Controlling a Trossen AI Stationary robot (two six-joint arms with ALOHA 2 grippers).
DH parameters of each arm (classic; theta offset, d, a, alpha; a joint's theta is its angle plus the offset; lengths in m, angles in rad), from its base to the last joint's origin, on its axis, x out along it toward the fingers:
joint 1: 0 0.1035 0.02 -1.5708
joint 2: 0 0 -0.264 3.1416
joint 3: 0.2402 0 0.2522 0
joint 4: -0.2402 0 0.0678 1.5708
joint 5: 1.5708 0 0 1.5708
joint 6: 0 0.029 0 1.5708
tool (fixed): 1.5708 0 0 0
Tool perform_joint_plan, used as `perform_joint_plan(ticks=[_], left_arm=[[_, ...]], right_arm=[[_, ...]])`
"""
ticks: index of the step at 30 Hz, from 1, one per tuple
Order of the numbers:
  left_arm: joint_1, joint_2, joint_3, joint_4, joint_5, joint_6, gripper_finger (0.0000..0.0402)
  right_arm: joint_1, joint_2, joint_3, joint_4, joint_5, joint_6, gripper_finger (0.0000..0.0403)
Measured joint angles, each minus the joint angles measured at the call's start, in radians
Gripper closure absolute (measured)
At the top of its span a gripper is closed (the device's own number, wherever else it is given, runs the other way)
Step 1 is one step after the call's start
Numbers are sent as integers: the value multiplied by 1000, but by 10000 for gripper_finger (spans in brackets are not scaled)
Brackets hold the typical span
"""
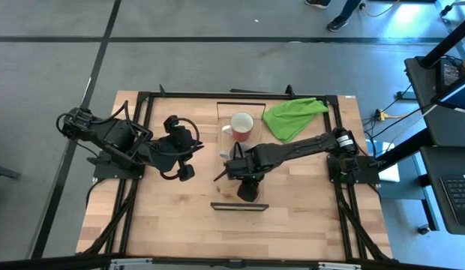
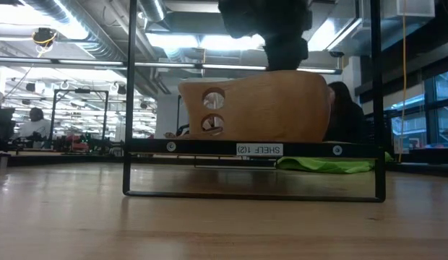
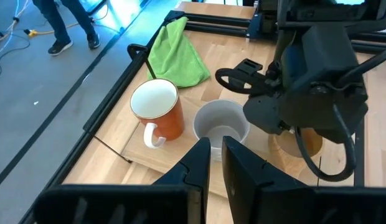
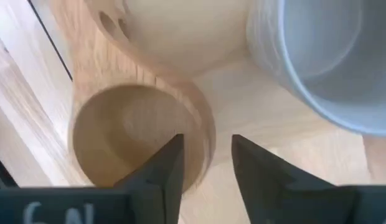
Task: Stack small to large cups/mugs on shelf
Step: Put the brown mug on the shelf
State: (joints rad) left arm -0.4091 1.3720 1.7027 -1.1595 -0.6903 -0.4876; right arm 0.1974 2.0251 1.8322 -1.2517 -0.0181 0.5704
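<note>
The long light-wood shelf [image 1: 238,204] runs from the far side toward the near side at the table's middle. On it stand the red mug [image 1: 242,126], the grey mug [image 3: 221,124] and, nearest, the tan wooden cup [image 4: 131,130]. The wooden cup stands upright on its base in the low view [image 2: 267,105]. My right gripper [image 4: 205,168] points down over the wooden cup, open. One finger is inside the cup and one outside its rim [image 4: 205,140], with gaps on both sides. My left gripper [image 1: 186,172] waits left of the shelf, shut and empty.
A bright green cloth [image 1: 292,116] lies at the far right of the table, beside the red mug. A black metal frame [image 1: 150,97] rings the tabletop. Bare wood lies left of the shelf and along the near edge. A person's legs [image 1: 341,15] show beyond the far edge.
</note>
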Motion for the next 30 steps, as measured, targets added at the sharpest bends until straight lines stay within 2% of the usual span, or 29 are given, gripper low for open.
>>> perform_joint_plan(ticks=[6,14,18,22,26,30], left_arm=[[0,0,0,0,0,4,366],[0,0,0,0,-3,8,366],[0,0,0,1,-87,-12,366],[0,0,0,5,-111,-23,366],[0,0,0,10,-67,18,366],[0,0,0,11,-34,12,366]], right_arm=[[0,0,108,-47,3,-23,251],[-3,-2,392,-59,70,-83,261],[-5,-3,526,-62,69,-187,263],[-5,-63,493,37,20,-185,263],[-5,-85,493,28,18,-126,263],[-19,-87,490,-140,20,-14,263]])
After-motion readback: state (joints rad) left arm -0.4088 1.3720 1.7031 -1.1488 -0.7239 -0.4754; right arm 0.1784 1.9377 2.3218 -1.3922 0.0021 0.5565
